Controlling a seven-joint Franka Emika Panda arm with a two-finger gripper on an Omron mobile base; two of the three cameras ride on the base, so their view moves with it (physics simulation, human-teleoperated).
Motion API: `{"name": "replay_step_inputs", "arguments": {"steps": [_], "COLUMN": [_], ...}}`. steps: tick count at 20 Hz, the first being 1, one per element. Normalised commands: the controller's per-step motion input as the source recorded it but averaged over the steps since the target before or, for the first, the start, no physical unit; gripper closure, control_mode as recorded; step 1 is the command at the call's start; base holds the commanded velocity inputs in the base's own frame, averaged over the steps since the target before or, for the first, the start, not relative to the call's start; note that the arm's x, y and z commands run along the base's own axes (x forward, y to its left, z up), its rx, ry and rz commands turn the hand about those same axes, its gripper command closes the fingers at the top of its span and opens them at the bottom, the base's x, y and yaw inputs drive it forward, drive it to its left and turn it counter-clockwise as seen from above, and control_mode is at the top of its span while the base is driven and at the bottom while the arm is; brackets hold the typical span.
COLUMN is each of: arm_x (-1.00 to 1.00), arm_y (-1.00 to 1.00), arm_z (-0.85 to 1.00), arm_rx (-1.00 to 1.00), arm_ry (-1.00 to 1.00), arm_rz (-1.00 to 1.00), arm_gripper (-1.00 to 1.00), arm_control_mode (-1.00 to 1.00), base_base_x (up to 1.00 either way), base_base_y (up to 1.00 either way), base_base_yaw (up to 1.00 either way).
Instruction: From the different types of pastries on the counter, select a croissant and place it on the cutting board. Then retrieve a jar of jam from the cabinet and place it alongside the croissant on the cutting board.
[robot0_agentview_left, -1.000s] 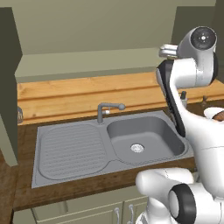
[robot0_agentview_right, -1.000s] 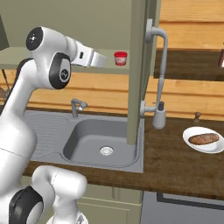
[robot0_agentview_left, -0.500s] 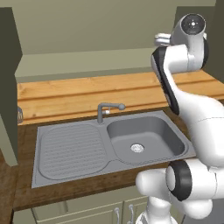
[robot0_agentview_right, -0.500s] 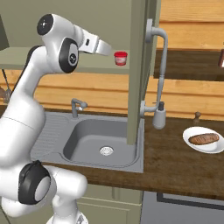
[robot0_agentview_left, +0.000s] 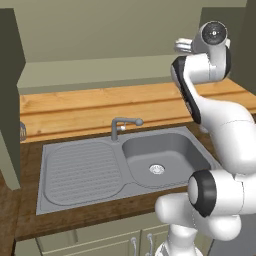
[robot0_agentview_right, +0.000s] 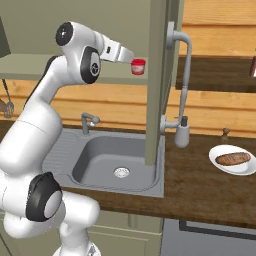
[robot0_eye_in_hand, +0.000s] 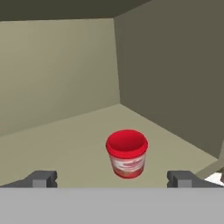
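The fingers (robot0_eye_in_hand: 113, 179) are spread wide and empty before the jar (robot0_eye_in_hand: 127, 153) on the cabinet (robot0_eye_in_hand: 61, 65) shelf; a misaligned approach could tip it.

pale cabinet shelf (robot0_eye_in_hand: 65, 140), red jar (robot0_eye_in_hand: 127, 153) seemingly standing on it

This is a kitchen. A grey steel sink (robot0_agentview_left: 125, 165) with a ribbed draining board and a bent tap (robot0_agentview_left: 122, 125) is set in a long dark brown wood-grain countertop (robot0_agentview_right: 210, 187). Olive-grey wall cabinets (robot0_agentview_left: 115, 50) hang above, and a brown pastry lies on a white plate (robot0_agentview_right: 233, 161) at the right.
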Motion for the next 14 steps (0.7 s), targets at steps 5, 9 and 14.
{"name": "replay_step_inputs", "arguments": {"steps": [5, 9, 14], "arm_x": [0.01, 0.08, 0.15], "arm_y": [-0.2, 0.0, 0.02], "arm_z": [-0.16, -0.1, -0.03], "arm_rx": [-0.09, -0.03, -0.02], "arm_ry": [0.0, 0.0, 0.0], "arm_rz": [0.0, 0.01, 0.03], "arm_gripper": [-1.0, -1.0, -1.0], "arm_control_mode": [-1.0, -1.0, -1.0], "base_base_x": [0.0, 0.0, 0.0], "base_base_y": [0.0, 0.0, 0.0], "base_base_yaw": [0.0, 0.0, 0.0]}}
